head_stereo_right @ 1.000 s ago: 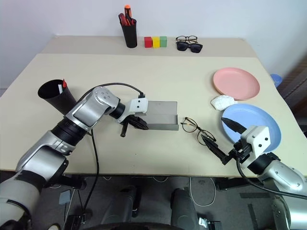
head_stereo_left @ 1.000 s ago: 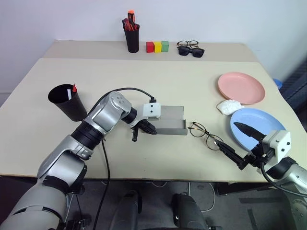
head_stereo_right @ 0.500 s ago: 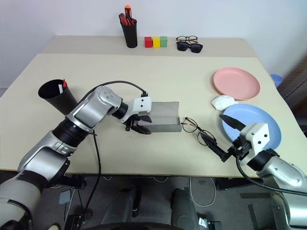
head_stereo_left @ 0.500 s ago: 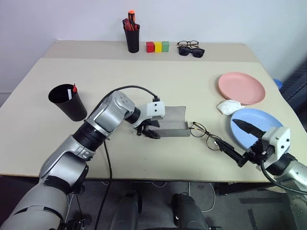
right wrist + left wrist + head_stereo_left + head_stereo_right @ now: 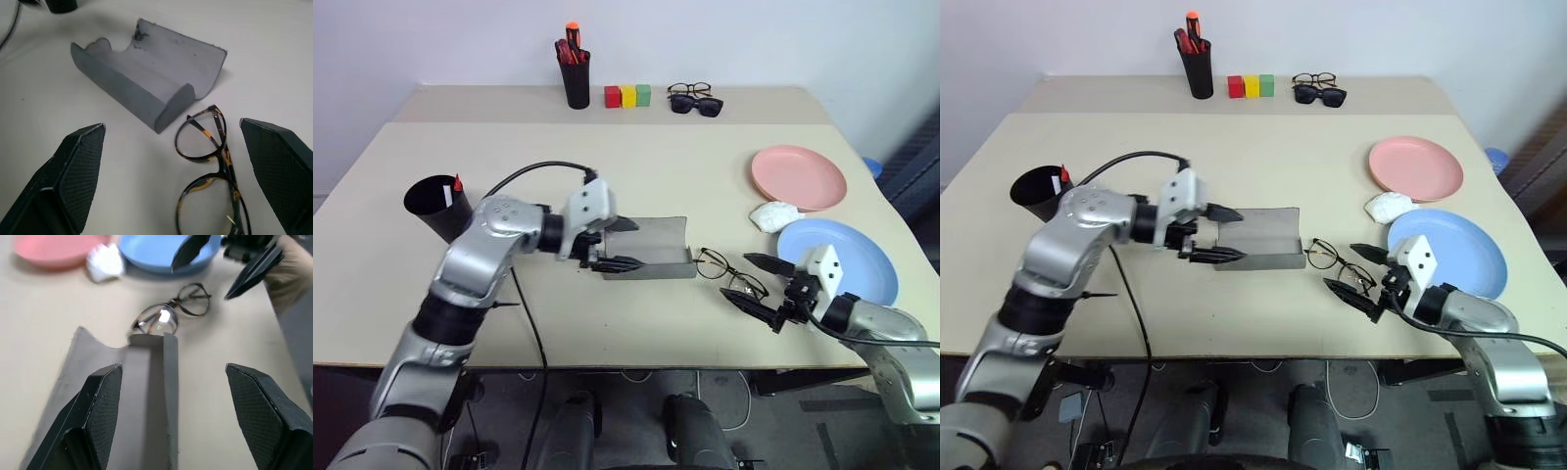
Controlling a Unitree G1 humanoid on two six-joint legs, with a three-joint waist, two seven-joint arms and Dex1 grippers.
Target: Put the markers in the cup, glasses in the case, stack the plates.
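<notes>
The grey case lies open mid-table, its lid tipped back. My left gripper hovers open over the case's left end, holding nothing. The thin-rimmed glasses lie folded on the table just right of the case. My right gripper is open at their right lens, one finger on each side. In the right wrist view the glasses lie between the fingers. The black cup at the left holds the red marker and the white marker. The pink plate and the blue plate lie apart at the right.
A white crumpled wad sits between the plates. Along the back stand a black pen holder, three coloured blocks and two more pairs of glasses. My right arm lies near the table's front edge.
My left gripper has opened and risen over the case's left end. My right gripper has moved left and now straddles the glasses. The camera has shifted slightly.
</notes>
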